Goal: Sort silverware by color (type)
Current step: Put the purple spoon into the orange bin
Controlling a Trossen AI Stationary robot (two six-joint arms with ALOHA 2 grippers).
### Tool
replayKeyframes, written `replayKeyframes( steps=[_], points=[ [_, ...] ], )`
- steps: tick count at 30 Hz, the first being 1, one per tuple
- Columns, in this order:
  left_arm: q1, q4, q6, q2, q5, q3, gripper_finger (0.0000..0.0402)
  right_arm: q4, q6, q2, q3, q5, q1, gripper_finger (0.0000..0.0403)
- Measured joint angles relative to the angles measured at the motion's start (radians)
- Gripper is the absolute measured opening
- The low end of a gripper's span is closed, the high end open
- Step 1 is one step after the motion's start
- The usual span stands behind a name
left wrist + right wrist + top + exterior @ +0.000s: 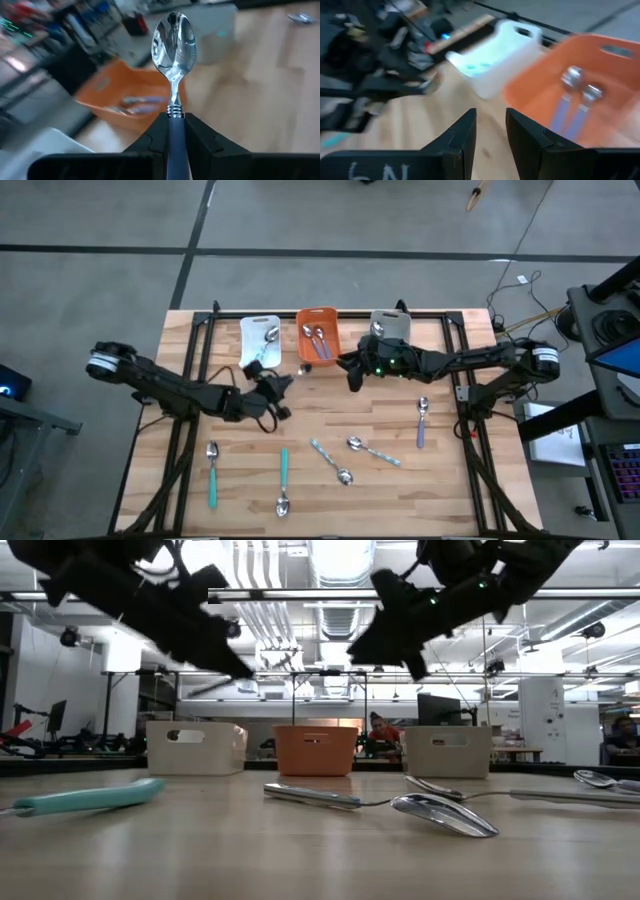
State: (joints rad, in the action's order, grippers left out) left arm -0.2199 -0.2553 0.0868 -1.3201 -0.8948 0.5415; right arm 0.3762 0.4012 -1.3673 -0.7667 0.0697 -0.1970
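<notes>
Tally: ten spoons (283, 480) seen, three bins.
Five lay loose on the table (240, 490); one sat in the white bin (248, 330), two in the orange bin (317, 313), plus one held spoon (174, 40) (grey bin (390, 317) contents: one spoon).

Purple-handled spoon (173, 60) in left pincer (173, 131); others scattered on table.

Hardly any lettering turns up anywhere here. In the right wrist view, white hand-drawn marks sit on the black body of the right gripper (490, 131) at the near edge, with what looks like a capital N after a looped character too cut off to make out. The white, orange and grey bins, the spoons and the wooden table carry no readable label.
</notes>
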Motion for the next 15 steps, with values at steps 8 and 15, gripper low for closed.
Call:
replayKeyframes(
  steps=[8, 15],
  points=[
    [0.000, -0.006, -0.048, 0.094, -0.051, 0.001, 0.0024, 0.100, 0.052, -0.141, -0.138, -0.020, 0.000, 0.0129],
    [0.001, -0.003, -0.029, 0.074, -0.096, 0.001, 0.0024, 0.086, 0.049, -0.305, -0.307, -0.040, 0.008, 0.0153]
  ],
)
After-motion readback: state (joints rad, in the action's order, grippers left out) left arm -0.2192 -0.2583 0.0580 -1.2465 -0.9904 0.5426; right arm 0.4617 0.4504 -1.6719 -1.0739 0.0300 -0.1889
